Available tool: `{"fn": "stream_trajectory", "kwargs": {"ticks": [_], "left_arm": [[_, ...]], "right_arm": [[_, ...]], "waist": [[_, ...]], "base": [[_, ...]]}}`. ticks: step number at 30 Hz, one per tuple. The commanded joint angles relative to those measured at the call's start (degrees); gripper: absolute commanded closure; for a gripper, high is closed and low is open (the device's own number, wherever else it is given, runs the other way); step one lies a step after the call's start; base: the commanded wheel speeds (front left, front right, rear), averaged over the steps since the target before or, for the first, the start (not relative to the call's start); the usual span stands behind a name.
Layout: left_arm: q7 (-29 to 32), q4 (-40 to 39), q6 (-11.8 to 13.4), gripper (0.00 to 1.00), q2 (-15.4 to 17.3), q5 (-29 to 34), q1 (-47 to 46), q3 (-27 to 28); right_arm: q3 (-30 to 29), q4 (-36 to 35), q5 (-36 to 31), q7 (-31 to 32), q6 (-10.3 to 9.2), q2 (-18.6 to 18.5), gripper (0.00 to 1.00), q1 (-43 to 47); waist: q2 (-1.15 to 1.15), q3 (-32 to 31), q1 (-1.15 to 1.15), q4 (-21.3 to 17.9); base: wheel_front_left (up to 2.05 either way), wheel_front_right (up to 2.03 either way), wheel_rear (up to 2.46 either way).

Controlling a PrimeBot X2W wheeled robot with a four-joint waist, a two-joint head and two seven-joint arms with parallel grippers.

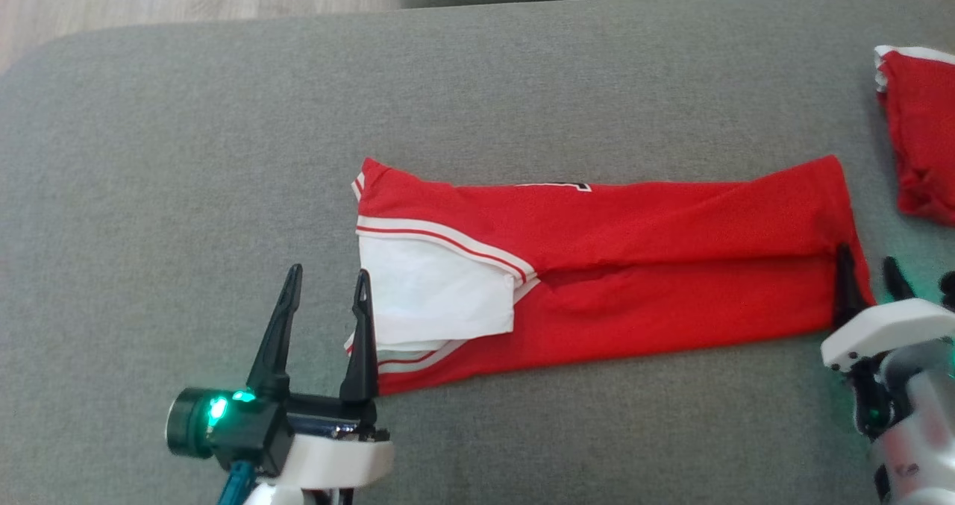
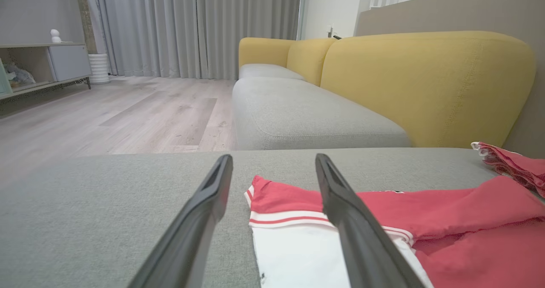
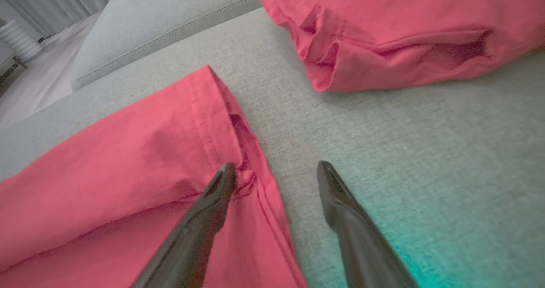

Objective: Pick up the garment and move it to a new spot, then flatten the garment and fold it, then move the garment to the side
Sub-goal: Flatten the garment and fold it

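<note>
Folding is judged in hand: the garment [image 1: 634, 266] is straddled at the right end by the right gripper, and the left gripper [image 1: 330, 270] is held up beside the white end, fingers open and empty, so the right end must be gripped next.

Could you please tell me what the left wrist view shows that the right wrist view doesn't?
Left wrist view: the open left tool above and beside the white, striped end of the garment, and a yellow backrest. Right wrist view: the open right tool at the garment's plain red hem, one finger over the cloth. Shared: the garment, a second red garment beyond it, and the grey cushion.
</note>
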Motion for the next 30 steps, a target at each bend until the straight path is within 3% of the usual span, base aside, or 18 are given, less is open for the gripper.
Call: {"fn": "stream_trajectory", "kwargs": {"ticks": [1, 3, 5, 6, 7, 17, 23, 26, 30], "left_arm": [[-0.5, -1.5, -0.7, 0.0, -0.7, 0.7, -0.5, 2.6], [-0.5, -1.4, -1.5, 0.0, -1.2, 1.1, -0.5, 3.3], [-0.5, -1.4, -2.1, 0.0, -1.6, 1.6, -0.5, 3.8], [-0.5, -1.4, -2.4, 0.0, -1.7, 1.8, -0.6, 4.0], [-0.5, -1.4, -2.7, 0.0, -1.9, 1.9, -0.6, 4.2], [-0.5, -1.3, -4.2, 0.0, -2.5, 2.9, 0.3, 6.3], [-0.5, -1.6, -5.0, 0.0, -2.6, 3.7, 0.7, 6.9], [-0.5, -1.5, -5.4, 0.0, -2.7, 4.0, 1.0, 7.2], [-0.5, -1.3, -5.7, 0.0, -2.7, 4.3, 1.2, 7.7]], "right_arm": [[2.0, -1.3, -0.3, 0.8, -0.05, -0.2, 0.14, -0.6], [2.8, -1.8, 0.2, 2.0, -0.05, -0.2, 0.33, -0.5], [3.3, -2.3, 0.8, 3.0, -0.05, -0.4, 0.71, -0.3], [3.5, -2.6, 1.0, 3.4, -0.05, -0.6, 0.97, -0.1], [3.7, -2.8, 1.3, 3.8, -0.05, -0.7, 1.0, 0.0], [4.2, -7.1, 3.3, 4.2, -0.05, -3.2, 1.0, 1.0], [1.7, -11.1, 3.9, 5.1, -0.05, -8.5, 1.0, 1.5], [-0.7, -15.1, 4.9, 6.8, -0.05, -10.9, 1.0, 1.7], [-2.6, -24.7, 8.4, 10.7, -0.05, -11.4, 1.0, 2.8]], "waist": [[0.0, 0.0, 0.0, -0.3], [0.0, 0.1, 0.0, -0.6], [0.0, 0.1, 0.0, -0.8], [0.0, 0.0, 0.0, -0.8], [0.0, 0.0, 0.0, -0.8], [0.0, -0.8, 0.0, -1.0], [0.0, -1.2, 0.0, -1.9], [0.0, -1.5, 0.0, -2.5], [0.0, -1.9, 0.0, -3.1]], "base": [[0.0, 0.0, 0.0], [0.0, 0.0, 0.0], [0.0, 0.0, 0.0], [0.0, 0.0, 0.0], [0.0, 0.0, 0.0], [0.0, 0.0, 0.0], [0.0, 0.0, 0.0], [0.0, 0.0, 0.0], [0.0, 0.0, 0.0]]}}
